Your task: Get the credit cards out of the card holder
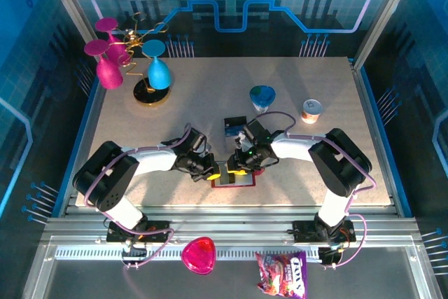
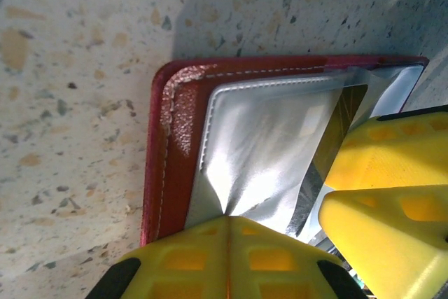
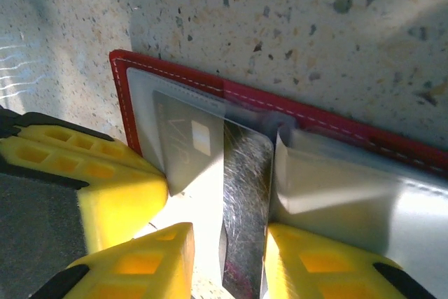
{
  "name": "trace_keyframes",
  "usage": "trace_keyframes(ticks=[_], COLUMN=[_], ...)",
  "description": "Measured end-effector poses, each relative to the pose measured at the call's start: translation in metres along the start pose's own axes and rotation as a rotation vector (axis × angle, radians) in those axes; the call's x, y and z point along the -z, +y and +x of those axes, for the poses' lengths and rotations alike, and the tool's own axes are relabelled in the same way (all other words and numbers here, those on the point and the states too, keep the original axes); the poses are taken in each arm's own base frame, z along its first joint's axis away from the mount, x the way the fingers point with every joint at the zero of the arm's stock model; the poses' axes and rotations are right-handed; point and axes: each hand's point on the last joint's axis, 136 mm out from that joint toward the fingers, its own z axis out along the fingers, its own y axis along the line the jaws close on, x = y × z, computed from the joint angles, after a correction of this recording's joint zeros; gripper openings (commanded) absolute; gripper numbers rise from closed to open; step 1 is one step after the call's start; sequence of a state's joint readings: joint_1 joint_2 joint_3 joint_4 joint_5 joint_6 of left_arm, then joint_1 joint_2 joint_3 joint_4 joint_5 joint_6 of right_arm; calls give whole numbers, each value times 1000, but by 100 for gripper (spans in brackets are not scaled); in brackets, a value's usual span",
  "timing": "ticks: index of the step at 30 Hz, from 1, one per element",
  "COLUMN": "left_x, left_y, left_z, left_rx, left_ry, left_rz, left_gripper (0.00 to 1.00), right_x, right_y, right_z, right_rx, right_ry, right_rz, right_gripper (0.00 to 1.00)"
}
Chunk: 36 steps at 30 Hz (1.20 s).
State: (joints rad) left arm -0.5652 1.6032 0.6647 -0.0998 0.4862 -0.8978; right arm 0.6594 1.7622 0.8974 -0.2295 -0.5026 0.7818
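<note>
While both grippers crowd over the card holder point(image 1: 241, 181), the top view gives little of it: a red outline and a grey inside, at the middle of the table's point(image 1: 210, 89) near edge. Both wrist views cut it off as well, with its near side lost under yellow fingers

Left gripper point(image 2: 227, 236): jaws fully together, clamped on the lower corner of a clear pocket point(image 2: 266, 138) of the holder. The film is creased and comes to a point at the seam between the fingers

Right gripper point(image 3: 229, 239): jaws part open, one finger to each side of a dark card point(image 3: 245, 180). One finger looks to be against the card's edge, and a bright gap shows at the other. Cannot tell whether it grips the card

Holder lies open and flat. Dark red, grained skin, pale stitching along a rounded border, shiny greyish pockets inside. Glare washes out much of the film

Part of the dark card point(image 3: 183, 148), pale through the film, sits in the pocket at the holder's corner. It has a lighter square on its face; the print is unreadable

Dark card is glossy and scratched. Its left part is tucked under the pocket film and its near end runs out of frame

What looks like a blue card point(image 1: 235, 127) lies on the table just beyond the grippers, apart from the holder. It is too small to read, and a darker strip along its far side is unclear
</note>
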Motion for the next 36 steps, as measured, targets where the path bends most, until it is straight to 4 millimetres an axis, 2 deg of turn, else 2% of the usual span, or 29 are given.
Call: trace_keyframes(ticks=[7,21,29,36], left_x=[-1,-2,-2,-2], left_y=[0,-2,-2,-2], left_z=[1,1,1,1], left_rx=[-9,-13,-15,-15], left_ry=[7,18,18,19], left_rz=[2,8,7,7], left_gripper=[6,6,6,6], right_x=[-2,4,9,22], right_y=[1,-4,-3,-17], right_z=[1,6,5,6], right_rx=[0,-31,-24,-38], right_ry=[1,-6,-16,-30], right_rz=[-18,-34,-41,-27], right_gripper=[29,11,10,10])
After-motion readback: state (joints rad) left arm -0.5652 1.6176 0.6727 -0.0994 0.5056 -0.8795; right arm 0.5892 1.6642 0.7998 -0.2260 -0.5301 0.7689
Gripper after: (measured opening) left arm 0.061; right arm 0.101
